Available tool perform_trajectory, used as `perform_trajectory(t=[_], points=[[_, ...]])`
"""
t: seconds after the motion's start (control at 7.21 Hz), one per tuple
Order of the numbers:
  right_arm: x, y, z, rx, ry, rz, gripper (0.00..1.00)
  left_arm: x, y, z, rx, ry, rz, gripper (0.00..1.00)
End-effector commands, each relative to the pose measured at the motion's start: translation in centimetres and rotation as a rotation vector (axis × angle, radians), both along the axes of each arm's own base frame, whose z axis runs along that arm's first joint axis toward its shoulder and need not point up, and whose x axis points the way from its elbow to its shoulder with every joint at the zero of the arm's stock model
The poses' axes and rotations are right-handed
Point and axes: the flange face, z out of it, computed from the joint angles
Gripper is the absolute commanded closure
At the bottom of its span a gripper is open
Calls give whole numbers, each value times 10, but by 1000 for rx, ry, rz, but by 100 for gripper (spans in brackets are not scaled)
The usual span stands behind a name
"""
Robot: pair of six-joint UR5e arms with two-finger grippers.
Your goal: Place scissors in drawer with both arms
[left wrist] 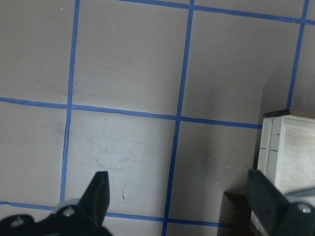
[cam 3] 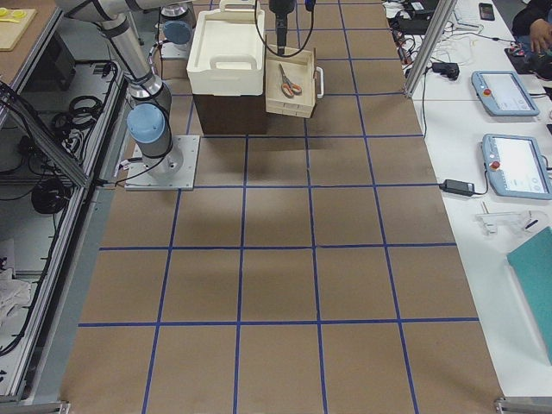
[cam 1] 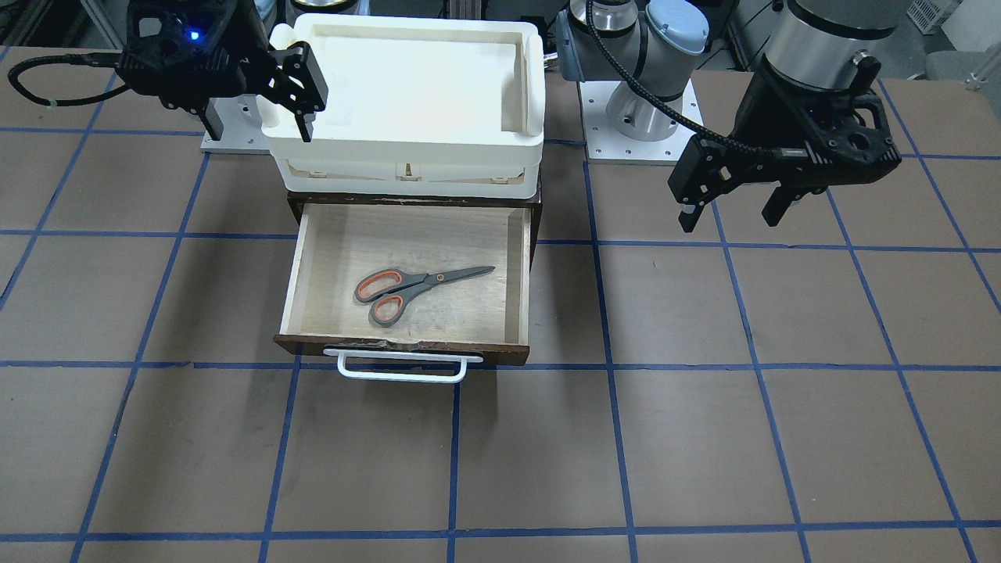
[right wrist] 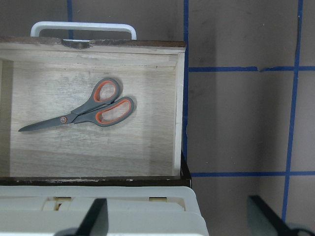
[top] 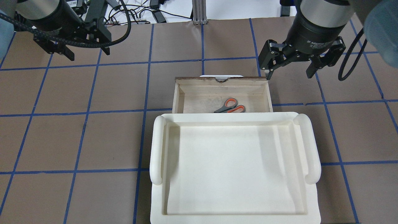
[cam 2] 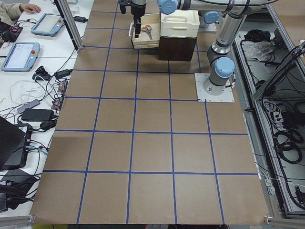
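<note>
Finding the scissors (cam 1: pixel 414 285) lying flat on the pale floor of the pulled-out drawer (cam 1: pixel 291 274), near its middle, blades pointing toward 3 o'clock and orange loops toward 9 o'clock in the front-facing view. Judging the placing step as done and the closing step as probably pending.

Hovering the right tool (top: pixel 289 74) released and empty, above the table (cam 1: pixel 547 446), just at 2 o'clock of the drawer's front corner in the overhead view. Hanging the left tool (cam 1: pixel 729 220) likewise released, grasping nothing, well apart from the drawer at 3 o'clock in the front-facing view.

Calling next, most likely, for pressing on the drawer front or the white bar handle (cam 1: pixel 402 367) and sliding it toward 12 o'clock in the front-facing view, in under the white bin (cam 1: pixel 407 160).

Noting bare table at 6 o'clock of the handle, giving open room for coming in low. Minding the bin's rim above the drawer's back edge and the thin side walls while approaching. Seeing nothing of the scissors poking above the walls, so expecting no snag.
</note>
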Motion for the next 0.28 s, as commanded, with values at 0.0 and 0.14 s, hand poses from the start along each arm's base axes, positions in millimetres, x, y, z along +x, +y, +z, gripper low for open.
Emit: perform_trajectory(t=[0.0, 0.14], points=[[0, 0, 0, 0, -1, 0, 0, -1, -1, -2, 2, 8, 1, 0], [0, 0, 0, 0, -1, 0, 0, -1, -1, -2, 2, 9, 2, 0]])
